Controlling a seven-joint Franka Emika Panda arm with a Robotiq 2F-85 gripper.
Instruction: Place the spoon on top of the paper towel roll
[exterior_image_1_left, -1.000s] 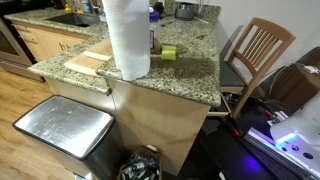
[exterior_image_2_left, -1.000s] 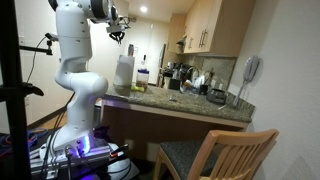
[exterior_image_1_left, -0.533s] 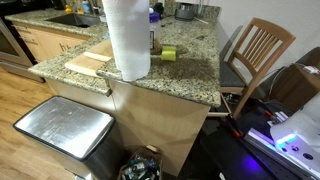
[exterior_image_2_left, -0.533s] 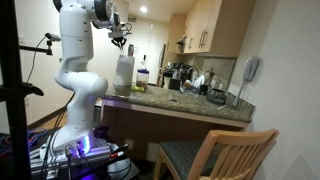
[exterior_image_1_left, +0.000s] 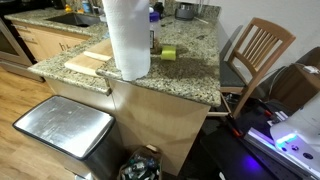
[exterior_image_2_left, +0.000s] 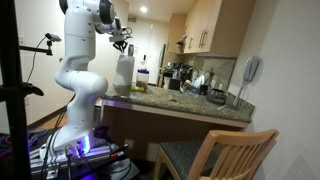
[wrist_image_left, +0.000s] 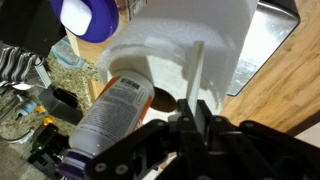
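Observation:
The paper towel roll (exterior_image_1_left: 127, 38) is a tall white cylinder standing on the granite counter; it also shows in an exterior view (exterior_image_2_left: 124, 72) and fills the top of the wrist view (wrist_image_left: 185, 50). My gripper (wrist_image_left: 190, 118) is shut on the spoon (wrist_image_left: 196, 72), whose slim white handle sticks out over the roll's top. In an exterior view the gripper (exterior_image_2_left: 122, 40) hangs just above the roll. The upper arm and gripper are out of frame in the exterior view that looks down on the counter.
A yellow-green cylinder (exterior_image_1_left: 168, 53) and a wooden board (exterior_image_1_left: 87, 62) lie beside the roll. A white bottle with a purple cap (wrist_image_left: 100, 105) stands next to the roll. A steel bin (exterior_image_1_left: 65, 128) and a wooden chair (exterior_image_1_left: 255, 52) stand by the counter (exterior_image_1_left: 185, 75).
My arm has swung a little toward the roll and the gripper has come down closer to its top, still holding the spoon.

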